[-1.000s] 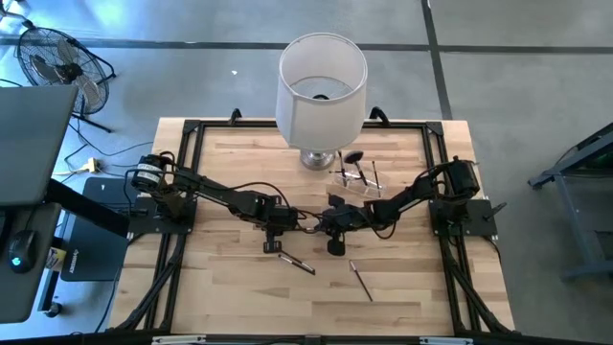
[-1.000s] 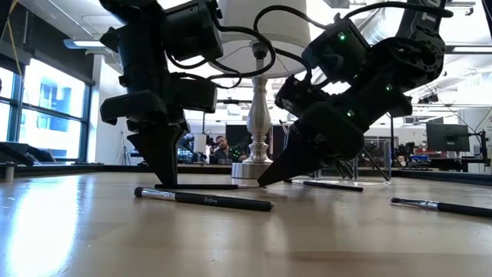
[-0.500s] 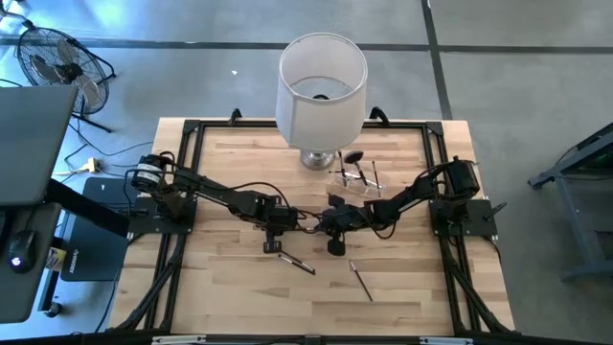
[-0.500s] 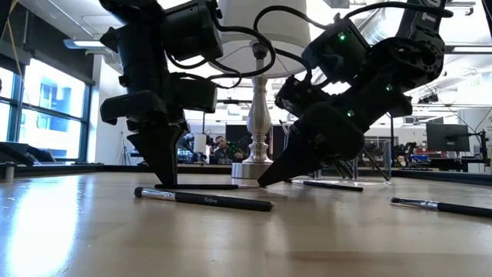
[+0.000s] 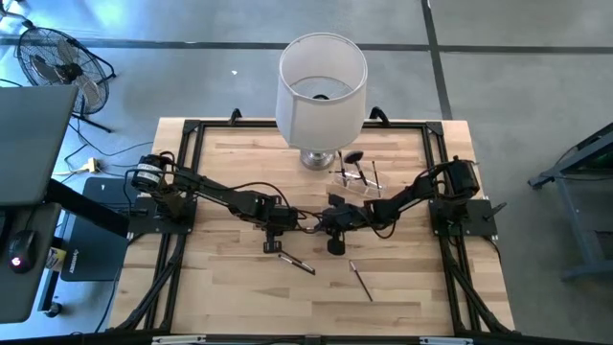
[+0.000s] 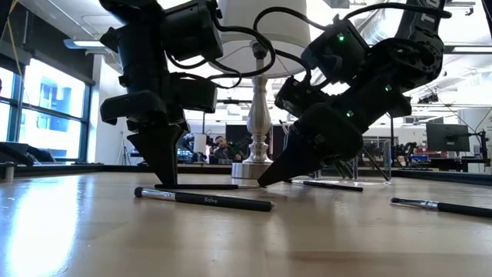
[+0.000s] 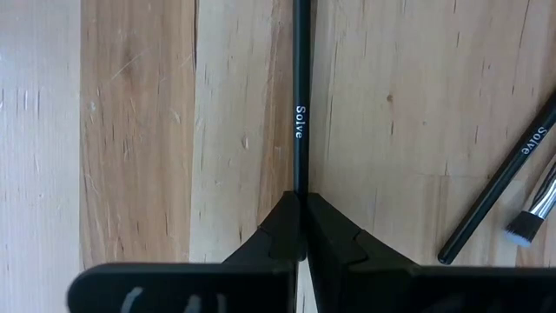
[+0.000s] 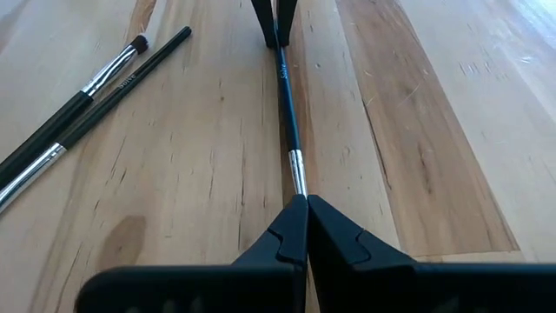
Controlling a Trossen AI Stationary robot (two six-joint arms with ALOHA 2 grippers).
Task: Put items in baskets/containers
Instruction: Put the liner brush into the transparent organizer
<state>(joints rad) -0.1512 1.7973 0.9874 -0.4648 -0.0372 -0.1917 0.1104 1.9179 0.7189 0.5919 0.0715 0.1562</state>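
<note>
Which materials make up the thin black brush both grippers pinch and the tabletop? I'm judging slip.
The thin black brush seems to have a glossy lacquered handle, wood or plastic, with a shiny metal ferrule. The tabletop looks like pale jointed wood planks with visible grain, satin finish.

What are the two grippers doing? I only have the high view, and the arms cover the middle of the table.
Observer: Left gripper is shut on the black handle of a brush, per its wrist view.
Operator: And the right?
Observer: Right gripper is shut on the same brush, at the bristle end, just past its silver band. The two grip opposite ends.
Operator: Is it lifted?
Observer: Not that I can see. In the low view it looks flat on the table, with both sets of fingertips down at the wood.
</note>
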